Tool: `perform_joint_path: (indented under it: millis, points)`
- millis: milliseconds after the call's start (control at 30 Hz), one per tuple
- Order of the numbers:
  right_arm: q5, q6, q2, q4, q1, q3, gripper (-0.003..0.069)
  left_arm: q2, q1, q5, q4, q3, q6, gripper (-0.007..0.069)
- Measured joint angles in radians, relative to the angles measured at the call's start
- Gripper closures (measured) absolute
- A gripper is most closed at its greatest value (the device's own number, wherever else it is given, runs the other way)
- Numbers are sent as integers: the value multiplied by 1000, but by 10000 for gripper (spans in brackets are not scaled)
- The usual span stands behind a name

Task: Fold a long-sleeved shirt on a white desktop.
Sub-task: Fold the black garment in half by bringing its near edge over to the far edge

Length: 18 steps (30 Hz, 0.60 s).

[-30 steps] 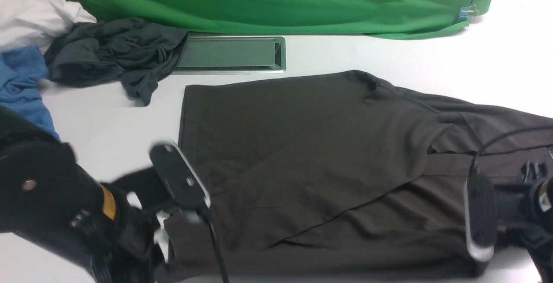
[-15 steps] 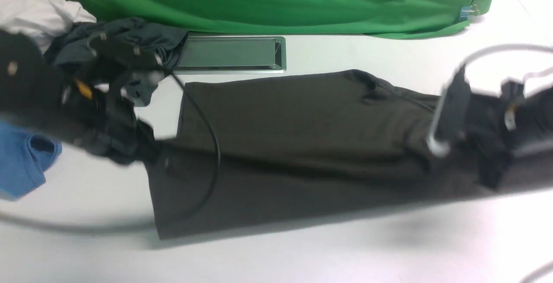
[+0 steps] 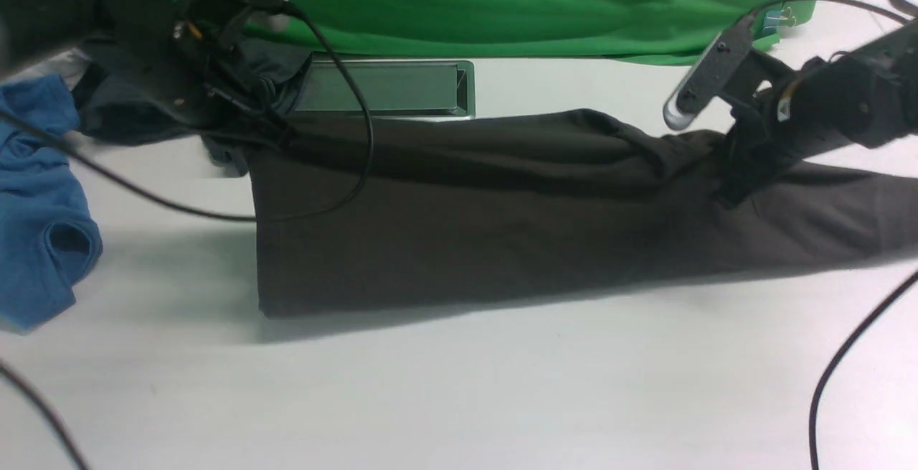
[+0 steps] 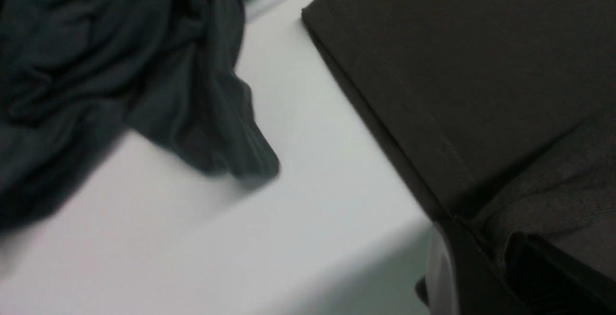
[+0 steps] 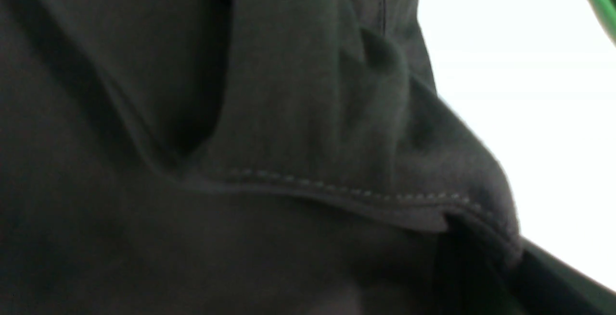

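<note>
Long-sleeved shirt (image 3: 445, 240), dark brownish-black knit, lies across the middle of the broad matte white desktop (image 3: 459, 398), nearer the far edge, which the green cloth (image 3: 502, 11) borders; one end runs toward the desktop's right-hand edge. Black left gripper (image 3: 283, 138) is closed on the fabric by the hem-side corner. Black right gripper (image 3: 724, 194) is closed on the cloth near the sleeve's root. Between them a slack fold sags; the lower layer hangs smooth, casting shadow on the white.

Handling, by judgement: soft, limp, moderately light, no stiffness of its own; the knit should grip well but bunch easily. Best holds seem the doubled edges at hem corner and shoulder seam, kept level and apart. Loose sleeve may drag and twist if the layer is laid down unevenly.
</note>
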Motion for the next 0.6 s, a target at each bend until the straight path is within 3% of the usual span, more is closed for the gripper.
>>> perform_joint_path:
  millis: [400, 600]
  points:
    - [-160, 78, 133, 5, -39, -78, 620, 206, 0, -39, 88, -173, -64, 575]
    - [-298, 108, 180, 5, -43, -78, 616, 238, 0, -146, 145, -186, -95, 575]
